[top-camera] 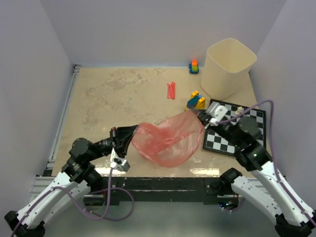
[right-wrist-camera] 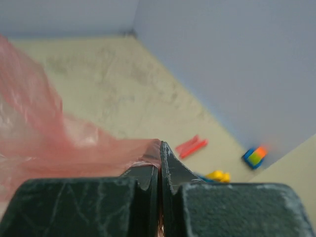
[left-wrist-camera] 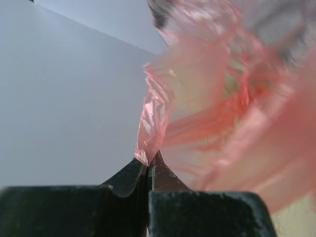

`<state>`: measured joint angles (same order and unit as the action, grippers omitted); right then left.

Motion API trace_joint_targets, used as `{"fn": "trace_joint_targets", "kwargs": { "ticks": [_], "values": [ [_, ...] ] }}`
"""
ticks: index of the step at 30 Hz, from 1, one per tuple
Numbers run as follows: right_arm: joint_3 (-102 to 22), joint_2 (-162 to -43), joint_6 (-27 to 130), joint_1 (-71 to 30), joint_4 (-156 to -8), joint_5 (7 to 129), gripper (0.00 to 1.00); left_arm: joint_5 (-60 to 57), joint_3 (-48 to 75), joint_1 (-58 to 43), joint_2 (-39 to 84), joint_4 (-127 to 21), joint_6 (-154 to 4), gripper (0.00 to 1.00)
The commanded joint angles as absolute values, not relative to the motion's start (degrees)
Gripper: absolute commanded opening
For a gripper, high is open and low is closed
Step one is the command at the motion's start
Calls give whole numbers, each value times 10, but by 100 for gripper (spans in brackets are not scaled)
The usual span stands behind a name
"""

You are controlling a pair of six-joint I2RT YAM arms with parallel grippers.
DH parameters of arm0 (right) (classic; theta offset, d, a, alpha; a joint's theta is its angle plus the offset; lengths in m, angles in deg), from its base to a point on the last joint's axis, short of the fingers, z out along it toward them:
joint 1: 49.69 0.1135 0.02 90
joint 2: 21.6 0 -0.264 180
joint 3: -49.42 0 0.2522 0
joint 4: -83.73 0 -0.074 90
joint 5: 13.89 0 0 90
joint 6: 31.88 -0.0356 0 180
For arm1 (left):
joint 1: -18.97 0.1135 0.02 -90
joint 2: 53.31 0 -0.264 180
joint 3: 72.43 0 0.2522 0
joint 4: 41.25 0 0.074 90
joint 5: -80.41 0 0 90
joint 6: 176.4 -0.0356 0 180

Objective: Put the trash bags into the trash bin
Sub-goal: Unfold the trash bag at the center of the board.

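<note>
A crinkly translucent red trash bag (top-camera: 170, 138) hangs spread open between my two grippers above the near middle of the table. My left gripper (top-camera: 132, 136) is shut on the bag's left edge (left-wrist-camera: 150, 128). My right gripper (top-camera: 201, 117) is shut on its right edge (right-wrist-camera: 98, 148). A second trash bag, a narrow folded red strip (top-camera: 171, 90), lies flat farther back; it also shows in the right wrist view (right-wrist-camera: 191, 146). The cream-beige trash bin (top-camera: 228, 66) stands upright at the far right, apart from both grippers.
Yellow-and-blue toy blocks (top-camera: 195, 100) lie just behind the right gripper. Another small block stack (top-camera: 193, 66) sits by the back wall left of the bin. A black-and-white checkerboard (top-camera: 236, 127) lies under the right arm. Walls enclose three sides.
</note>
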<state>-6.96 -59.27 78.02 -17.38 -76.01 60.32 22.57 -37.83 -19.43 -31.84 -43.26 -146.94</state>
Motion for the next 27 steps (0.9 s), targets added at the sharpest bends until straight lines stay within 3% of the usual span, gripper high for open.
{"fn": "trace_joint_targets", "kwargs": {
  "ticks": [1, 8, 12, 16, 20, 23, 25, 27],
  "values": [
    [-181, -696, 732, -173, -752, 620, 0, 139, -287, -194, -244, -547, -1350, 0],
    [-253, -870, 673, -175, -821, 690, 0, -121, -166, -189, -86, -559, -1148, 0],
    [-288, -975, 683, -181, -896, 720, 0, -151, -161, -161, -31, -503, -1145, 0],
    [-395, -1122, 702, -209, -945, 759, 0, -152, -83, -51, 91, -482, -1094, 0],
    [-626, -1281, 698, -235, -953, 788, 0, -154, 135, 23, 246, -496, -1034, 0],
    [-905, -1376, 702, -236, -948, 787, 0, -122, 375, 35, 355, -527, -1014, 0],
    [-1064, -1416, 691, -235, -976, 780, 0, -99, 544, 34, 419, -549, -1007, 0],
    [-1123, -1408, 664, -233, -1073, 763, 0, -48, 690, 33, 465, -540, -982, 0]
  ]
}}
